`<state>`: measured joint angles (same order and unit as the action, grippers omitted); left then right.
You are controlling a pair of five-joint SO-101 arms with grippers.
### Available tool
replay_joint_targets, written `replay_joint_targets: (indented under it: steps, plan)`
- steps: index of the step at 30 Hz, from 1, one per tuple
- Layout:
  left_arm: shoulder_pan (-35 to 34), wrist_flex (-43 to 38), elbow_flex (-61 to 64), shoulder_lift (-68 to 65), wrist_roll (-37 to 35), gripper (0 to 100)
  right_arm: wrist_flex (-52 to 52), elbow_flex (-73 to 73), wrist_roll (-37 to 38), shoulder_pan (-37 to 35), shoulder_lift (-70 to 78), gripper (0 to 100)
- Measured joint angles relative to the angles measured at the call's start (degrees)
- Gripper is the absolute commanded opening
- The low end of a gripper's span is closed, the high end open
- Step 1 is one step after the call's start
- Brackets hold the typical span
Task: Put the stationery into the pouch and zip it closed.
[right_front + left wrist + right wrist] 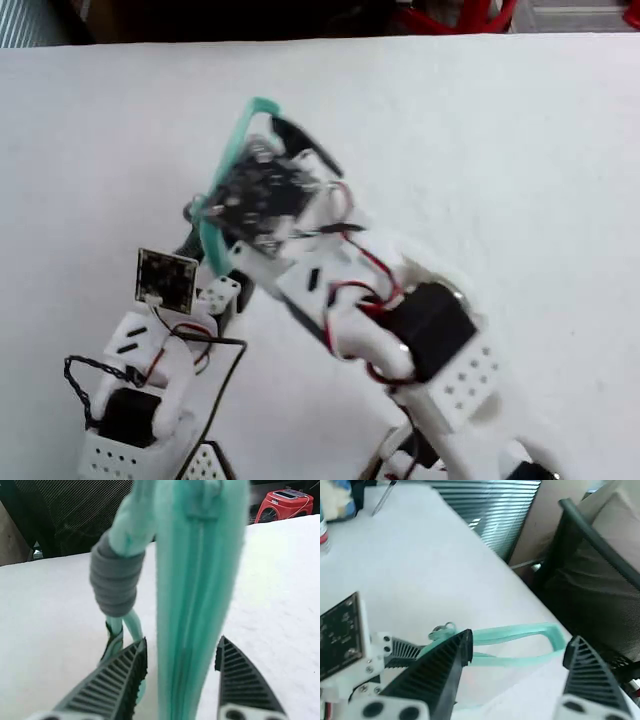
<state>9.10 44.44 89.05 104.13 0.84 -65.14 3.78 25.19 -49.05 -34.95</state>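
Left tool (182, 644) is sitting open: jaws standing apart with the pouch (200, 580) running up between them, teal zip edge facing the camera. White desk (50, 630) is showing through the gap on at least one side. Grey ribbed zip pull (116, 582) is hanging on a teal loop just beside the pouch, near one jaw.

Right tool (522, 639) is hanging open too, jaws spread wide, hovering above the pouch's curved teal rim; can't tell if anything is touching. Left arm's camera board (337, 635) is showing close beside it.

In the high view the right arm is lying across the middle of the desk and covering most of the pouch. Teal rim is peeking out around its wrist, with the left arm sitting just beside it. Black mesh chair (590, 580) and window blinds (490, 510) are standing past the desk's edge.
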Motion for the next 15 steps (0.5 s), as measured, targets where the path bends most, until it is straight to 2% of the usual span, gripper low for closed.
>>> replay_joint_targets:
  steps: [5,9,15]
  plan:
    - [0.0,0.0,0.0,0.0,0.0,23,-6.9,-8.7,1.4,-1.0,9.8,27.9]
    - [0.0,0.0,0.4,0.0,0.0,23,-13.6,-20.2,1.9,-4.7,16.3,27.2]
    - [0.0,-0.4,0.9,0.0,0.0,23,-24.4,-41.0,6.7,-5.3,29.6,17.5]
